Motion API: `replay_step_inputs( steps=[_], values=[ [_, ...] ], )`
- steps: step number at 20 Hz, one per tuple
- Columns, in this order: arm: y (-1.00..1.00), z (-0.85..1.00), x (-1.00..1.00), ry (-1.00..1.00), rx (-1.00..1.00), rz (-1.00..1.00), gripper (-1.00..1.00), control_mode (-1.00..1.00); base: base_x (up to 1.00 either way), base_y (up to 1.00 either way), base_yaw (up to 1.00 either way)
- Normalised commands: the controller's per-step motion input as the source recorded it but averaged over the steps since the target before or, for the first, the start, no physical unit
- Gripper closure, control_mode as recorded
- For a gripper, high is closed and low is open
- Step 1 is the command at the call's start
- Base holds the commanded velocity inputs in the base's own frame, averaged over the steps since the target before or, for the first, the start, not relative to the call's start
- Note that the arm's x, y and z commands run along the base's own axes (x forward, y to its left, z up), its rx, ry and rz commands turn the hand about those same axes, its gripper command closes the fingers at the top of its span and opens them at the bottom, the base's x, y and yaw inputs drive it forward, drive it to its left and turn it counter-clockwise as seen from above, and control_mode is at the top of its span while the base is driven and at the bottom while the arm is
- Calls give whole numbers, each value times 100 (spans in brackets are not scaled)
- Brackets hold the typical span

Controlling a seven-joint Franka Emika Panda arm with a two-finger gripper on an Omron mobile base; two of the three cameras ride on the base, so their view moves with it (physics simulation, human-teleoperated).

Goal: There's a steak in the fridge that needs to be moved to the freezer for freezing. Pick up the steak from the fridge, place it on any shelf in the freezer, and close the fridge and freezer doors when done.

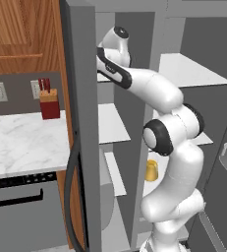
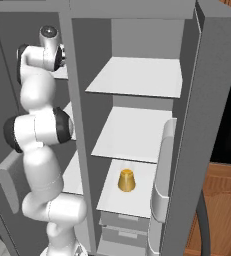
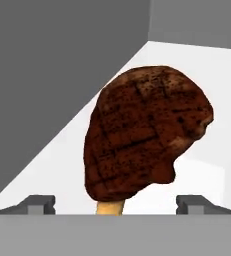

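The steak (image 3: 147, 135) is out of the fridge (image 2: 137, 80) and inside the freezer (image 1: 112, 123), on a shelf (our gripper (image 3: 116, 202) spread wide), both doors unclosed.

steak (image 3: 147, 135) on white shelf (image 3: 57, 170), tool (image 3: 116, 204) open

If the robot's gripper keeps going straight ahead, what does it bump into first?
Most likely the steak. In the hand view it sits right ahead of the gripper, on a white freezer shelf, with grey wall beyond. How near it is, I can't tell.
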Motion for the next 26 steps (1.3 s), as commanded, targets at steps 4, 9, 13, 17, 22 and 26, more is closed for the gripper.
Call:
replay_step_inputs(
  steps=[4, 9, 13, 17, 22, 26],
  values=[
    [-12, -26, -76, 0, 0, -4, -100, -100, 0, 0, 0],
    [-20, -7, -66, -5, 0, -5, -100, -100, 0, 0, 0],
    [-29, 0, -100, -16, 1, -5, -100, -100, 0, 0, 0],
    [-25, 0, -100, -14, 4, -3, -100, -100, 0, 0, 0],
    [-30, 6, -100, -2, 3, -1, -100, -100, 0, 0, 0],
    [-46, 7, -100, 0, 1, -4, -100, -100, 0, 0, 0]
  ],
)
